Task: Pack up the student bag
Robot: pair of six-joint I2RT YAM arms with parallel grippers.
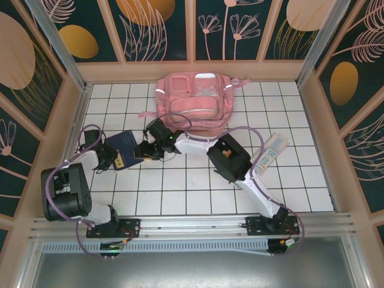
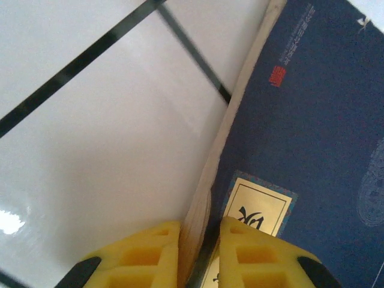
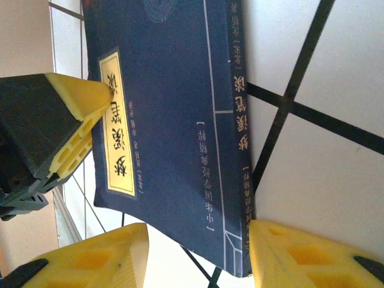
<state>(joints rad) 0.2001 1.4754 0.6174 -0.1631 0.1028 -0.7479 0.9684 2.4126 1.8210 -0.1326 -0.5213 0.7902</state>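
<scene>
While the left hand (image 2: 199,233) pinches the navy book (image 2: 312,150) by its edge, the right hand (image 3: 198,240) straddles it, fingers parted; white-tiled worktop (image 1: 192,192); pink backpack (image 1: 195,99) upper centre.

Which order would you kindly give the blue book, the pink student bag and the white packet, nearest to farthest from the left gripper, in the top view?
From the left gripper:
1. the blue book, gripped at its edge, on the left.
2. the student bag, at the back, centre.
3. the white packet, far over on the right.
</scene>
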